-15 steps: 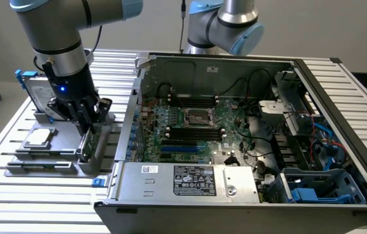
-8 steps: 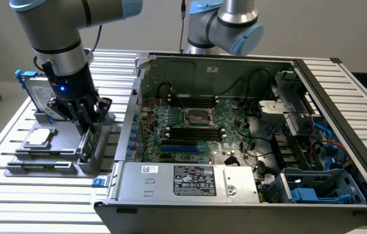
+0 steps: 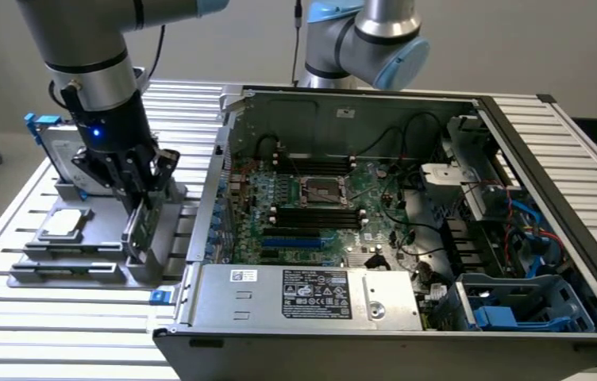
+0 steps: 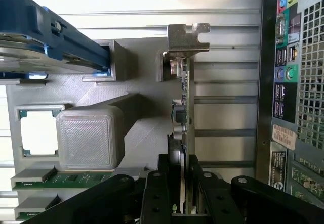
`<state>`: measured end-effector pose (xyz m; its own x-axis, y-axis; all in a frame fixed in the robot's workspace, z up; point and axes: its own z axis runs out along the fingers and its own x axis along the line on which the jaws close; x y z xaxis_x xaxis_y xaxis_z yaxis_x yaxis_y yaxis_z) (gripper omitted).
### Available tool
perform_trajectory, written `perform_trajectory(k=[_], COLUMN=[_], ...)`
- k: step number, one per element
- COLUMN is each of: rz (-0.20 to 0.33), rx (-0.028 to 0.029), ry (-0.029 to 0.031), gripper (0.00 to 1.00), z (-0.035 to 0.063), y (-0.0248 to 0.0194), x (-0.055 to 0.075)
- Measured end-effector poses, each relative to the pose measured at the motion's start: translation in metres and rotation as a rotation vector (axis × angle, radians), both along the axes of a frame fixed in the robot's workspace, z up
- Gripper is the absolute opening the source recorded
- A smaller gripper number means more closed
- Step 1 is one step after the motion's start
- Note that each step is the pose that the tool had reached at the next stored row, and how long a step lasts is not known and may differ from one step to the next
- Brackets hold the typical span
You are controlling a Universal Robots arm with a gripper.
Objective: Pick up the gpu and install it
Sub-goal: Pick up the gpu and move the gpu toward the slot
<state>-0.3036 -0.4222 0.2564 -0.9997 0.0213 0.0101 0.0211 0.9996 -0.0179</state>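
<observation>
gpu [image 3: 142, 232] [image 4: 181, 107] stands on edge in the gray holder [image 3: 86, 271] [image 4: 147, 128], directly under the gripper [image 3: 134, 197] [image 4: 178, 183] | fingers [image 4: 158, 188] pinch the gpu's two faces | chip [image 3: 63, 225] [image 4: 36, 133] and hard drive [image 3: 60, 147] [image 4: 30, 42] sit beside the gripper | open computer case [image 3: 564, 159] [image 4: 293, 82] on its other side

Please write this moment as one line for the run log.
stage: pick gpu | end effector: at gpu | gpu: upright in gray holder, outside computer case | install: not done

Slatted table [image 3: 66, 333] bears grey fixture [image 3: 98, 274]; computer case [image 3: 383, 357].
</observation>
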Motion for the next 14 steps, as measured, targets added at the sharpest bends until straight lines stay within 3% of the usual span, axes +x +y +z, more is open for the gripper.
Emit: perform_trajectory(k=[14], rz=[0.0], rx=[0.0026], ry=[0.0], gripper=[0.27], z=[0.0616], y=[-0.0001], x=[0.001])
